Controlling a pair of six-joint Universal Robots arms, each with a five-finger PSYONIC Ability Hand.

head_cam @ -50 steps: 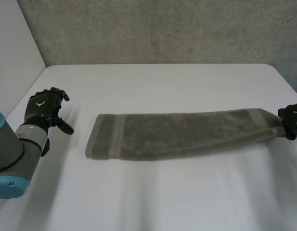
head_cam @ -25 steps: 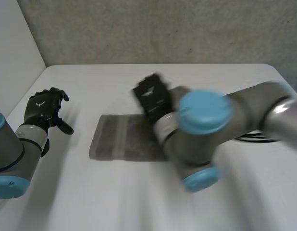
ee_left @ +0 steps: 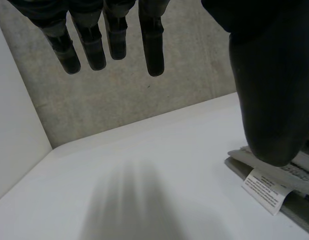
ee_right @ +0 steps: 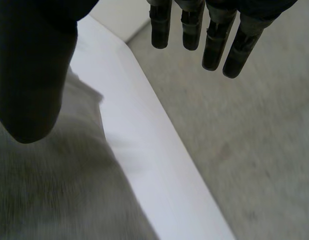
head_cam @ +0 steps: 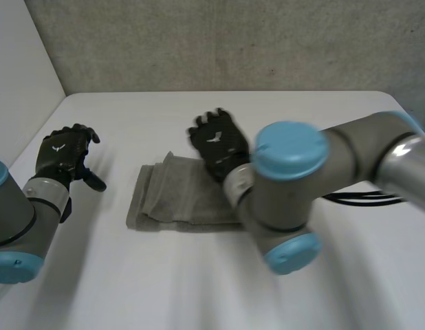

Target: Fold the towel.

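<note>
Right robot hand (head_cam: 218, 139): released, fingers (ee_right: 214, 40) straight and spread away from the thumb, nothing held. It is poised over the far right part of the towel (head_cam: 172, 196), and its grey arm with light-blue caps crosses in from the right. Left robot hand (head_cam: 61, 152): released likewise, fingers (ee_left: 153, 45) relaxed and apart from the thumb, nothing between them. It is stationed near the left edge of the worktop (head_cam: 199, 289), apart from the towel's left end. Towel: 1 grey-green piece, doubled over on itself, lying left of centre on the white worktop with its long side running left to right and its upper layer rumpled at the left end. White label (ee_left: 267, 187): shows at the towel's edge on the side toward the left robot hand. Grey concrete wall (head_cam: 233, 41): behind the worktop's far edge.
</note>
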